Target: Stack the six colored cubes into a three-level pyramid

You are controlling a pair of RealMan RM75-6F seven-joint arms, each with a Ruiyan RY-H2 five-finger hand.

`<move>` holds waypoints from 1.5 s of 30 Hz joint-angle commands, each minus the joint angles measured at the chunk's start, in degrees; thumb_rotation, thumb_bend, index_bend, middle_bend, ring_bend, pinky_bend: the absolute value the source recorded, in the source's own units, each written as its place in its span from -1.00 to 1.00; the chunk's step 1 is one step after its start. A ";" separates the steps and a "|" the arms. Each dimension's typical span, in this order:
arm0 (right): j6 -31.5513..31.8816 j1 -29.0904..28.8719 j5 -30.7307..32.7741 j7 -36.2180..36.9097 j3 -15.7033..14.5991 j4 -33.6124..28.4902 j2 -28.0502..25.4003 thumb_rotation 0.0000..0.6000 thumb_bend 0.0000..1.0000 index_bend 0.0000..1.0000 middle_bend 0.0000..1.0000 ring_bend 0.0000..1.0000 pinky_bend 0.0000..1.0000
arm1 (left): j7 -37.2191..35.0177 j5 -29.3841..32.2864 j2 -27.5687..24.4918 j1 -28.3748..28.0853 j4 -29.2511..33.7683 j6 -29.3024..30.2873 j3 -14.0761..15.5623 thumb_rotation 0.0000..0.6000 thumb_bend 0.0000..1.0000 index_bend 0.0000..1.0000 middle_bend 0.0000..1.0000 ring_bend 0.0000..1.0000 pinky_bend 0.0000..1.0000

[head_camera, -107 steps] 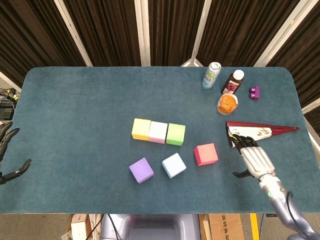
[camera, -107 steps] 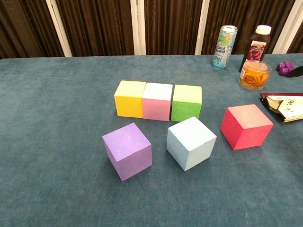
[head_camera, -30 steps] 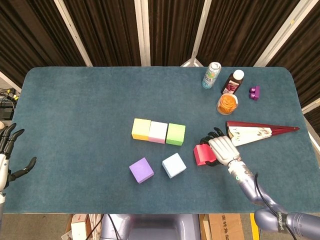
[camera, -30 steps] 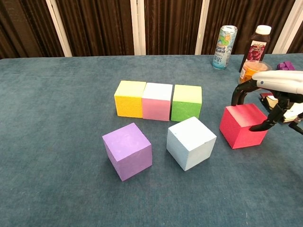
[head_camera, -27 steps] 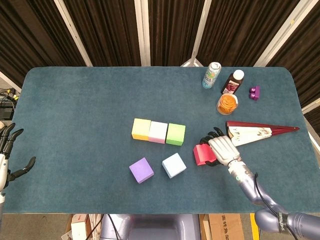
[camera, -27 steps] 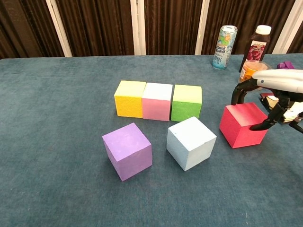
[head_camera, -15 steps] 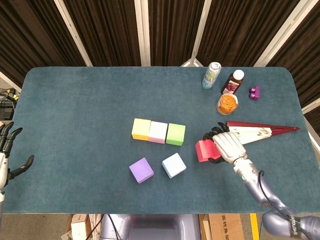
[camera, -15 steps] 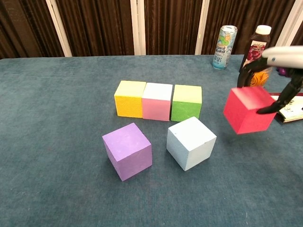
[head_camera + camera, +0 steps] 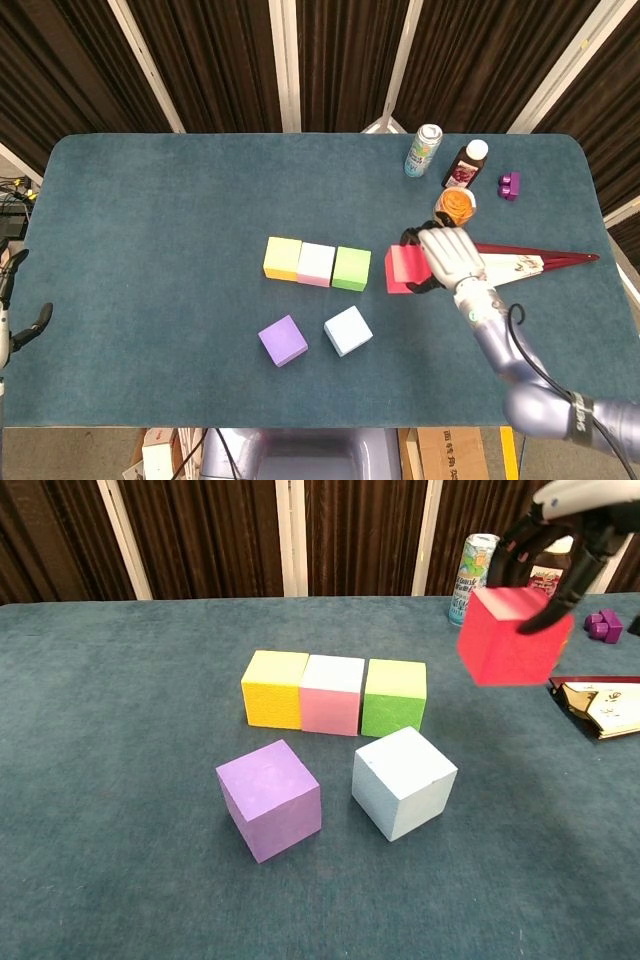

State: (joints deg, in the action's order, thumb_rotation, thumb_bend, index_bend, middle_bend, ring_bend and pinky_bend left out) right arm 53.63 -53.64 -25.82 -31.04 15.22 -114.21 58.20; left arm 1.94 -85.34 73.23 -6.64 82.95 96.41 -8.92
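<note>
While the yellow, pink and green foam cubes (image 9: 335, 693) form a touching base row mid-surface, the right hand (image 9: 450, 256) grasps the red foam cube (image 9: 512, 636) aloft to their right, presumably for the second tier.

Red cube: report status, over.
Right hand grips red cube, airborne. Left hand open at table edge. Yellow-pink-green row set; nothing blocking it.

Teal desk (image 9: 150, 220): drink can (image 9: 423, 150), dark juice bottle (image 9: 465, 164), jar of orange contents (image 9: 455, 206), purple block (image 9: 509, 184), red-edged folded fan (image 9: 530, 260); dark curtains (image 9: 200, 60) behind.
</note>
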 commanded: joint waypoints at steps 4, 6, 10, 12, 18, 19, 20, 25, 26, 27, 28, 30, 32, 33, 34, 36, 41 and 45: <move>6.42 -12.03 17.97 -7.91 2.91 1.82 6.26 1.00 -0.52 -0.20 -0.19 -0.57 -1.00 | -0.43 0.41 -0.34 0.18 0.40 -0.21 -0.25 1.00 -0.31 -0.70 -0.94 -1.00 -1.00; 7.64 -13.84 20.88 -8.86 3.22 3.29 8.15 1.00 -0.52 -0.20 -0.19 -0.57 -1.00 | -0.52 0.58 -0.43 0.20 0.51 -0.39 -0.30 1.00 -0.31 -0.70 -0.94 -1.00 -1.00; 11.15 -16.94 25.53 -11.07 3.58 5.82 12.01 1.00 -0.52 -0.20 -0.19 -0.57 -1.00 | -0.57 1.04 -0.55 0.27 0.67 -0.51 -0.58 1.00 -0.31 -0.70 -0.94 -1.00 -1.00; 12.57 -18.13 27.08 -11.75 4.01 6.97 13.90 1.00 -0.53 -0.20 -0.19 -0.57 -1.00 | -0.38 1.14 -0.52 0.26 0.67 -0.54 -0.68 1.00 -0.31 -0.70 -0.94 -1.00 -1.00; 14.73 -20.06 28.97 -11.63 6.14 10.38 18.26 1.00 -0.52 -0.20 -0.19 -0.56 -1.00 | -0.36 1.55 -0.40 0.15 0.52 -0.92 -0.97 1.00 -0.30 -0.70 -0.94 -1.00 -1.00; 15.01 -20.24 28.90 -11.61 6.36 10.80 18.84 1.00 -0.52 -0.20 -0.19 -0.56 -1.00 | -0.45 1.67 -0.41 0.12 0.49 -1.00 -1.06 1.00 -0.30 -0.70 -0.94 -1.00 -1.00; 15.25 -20.33 28.79 -11.62 6.48 11.02 19.17 1.00 -0.52 -0.20 -0.19 -0.56 -1.00 | -0.55 1.74 -0.43 0.11 0.49 -1.07 -1.10 1.00 -0.30 -0.70 -0.94 -1.00 -1.00; 16.59 -20.37 27.26 -11.18 7.10 12.08 21.15 1.00 -0.52 -0.20 -0.19 -0.56 -1.00 | -1.15 2.29 -0.48 0.16 0.41 -1.08 -1.59 1.00 -0.30 -0.70 -0.94 -1.00 -1.00; 16.63 -20.27 26.95 -10.92 7.31 12.22 21.47 1.00 -0.52 -0.20 -0.19 -0.56 -1.00 | -1.21 2.33 -0.49 0.17 0.40 -1.07 -1.64 1.00 -0.30 -0.70 -0.94 -1.00 -1.00; 16.65 -20.17 26.71 -10.86 7.38 12.33 21.72 1.00 -0.53 -0.20 -0.19 -0.56 -1.00 | -1.31 2.33 -0.52 0.18 0.43 -1.08 -1.65 1.00 -0.30 -0.70 -0.94 -1.00 -1.00; 16.60 -20.07 26.53 -10.88 7.38 12.48 21.97 1.00 -0.53 -0.20 -0.19 -0.56 -1.00 | -1.46 2.31 -0.56 0.21 0.49 -1.10 -1.63 1.00 -0.30 -0.70 -0.94 -1.00 -1.00; 16.46 -19.86 26.34 -10.84 7.39 12.79 22.41 1.00 -0.53 -0.20 -0.19 -0.56 -1.00 | -1.69 2.30 -0.64 0.26 0.60 -1.08 -1.64 1.00 -0.30 -0.70 -0.94 -1.00 -1.00; 16.13 -19.53 26.06 -10.58 7.42 13.28 22.99 1.00 -0.52 -0.20 -0.19 -0.56 -1.00 | -1.83 2.29 -0.69 0.32 0.69 -1.01 -1.68 1.00 -0.30 -0.70 -0.94 -1.00 -1.00; 15.91 -19.34 25.81 -10.42 7.39 13.51 23.28 1.00 -0.52 -0.20 -0.19 -0.56 -1.00 | -1.90 2.28 -0.71 0.35 0.74 -0.98 -1.69 1.00 -0.30 -0.70 -0.94 -1.00 -1.00; 15.67 -19.15 25.53 -10.28 7.35 13.69 23.53 1.00 -0.52 -0.20 -0.19 -0.56 -1.00 | -1.98 2.27 -0.75 0.39 0.79 -0.94 -1.70 1.00 -0.30 -0.70 -0.94 -1.00 -1.00; 15.22 -18.87 25.08 -10.13 7.26 13.94 23.90 1.00 -0.52 -0.20 -0.19 -0.56 -1.00 | -2.12 2.30 -0.79 0.43 0.83 -0.89 -1.75 1.00 -0.30 -0.70 -0.94 -1.00 -1.00; 13.28 -18.13 24.00 -9.61 7.38 14.09 24.32 1.00 -0.52 -0.20 -0.19 -0.56 -1.00 | -2.18 2.48 -0.68 0.50 0.84 -0.72 -1.99 1.00 -0.30 -0.70 -0.94 -1.00 -1.00; 12.96 -17.81 22.76 -9.53 7.12 14.28 24.80 1.00 -0.52 -0.20 -0.19 -0.56 -1.00 | -1.93 2.57 -0.49 0.47 0.73 -0.72 -2.08 1.00 -0.30 -0.70 -0.93 -1.00 -1.00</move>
State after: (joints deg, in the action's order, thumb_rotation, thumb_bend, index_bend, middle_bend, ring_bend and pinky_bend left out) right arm 66.64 -71.56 -2.87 -40.63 22.41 -100.01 82.85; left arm -0.04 -82.79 72.70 -6.16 83.71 95.68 -10.98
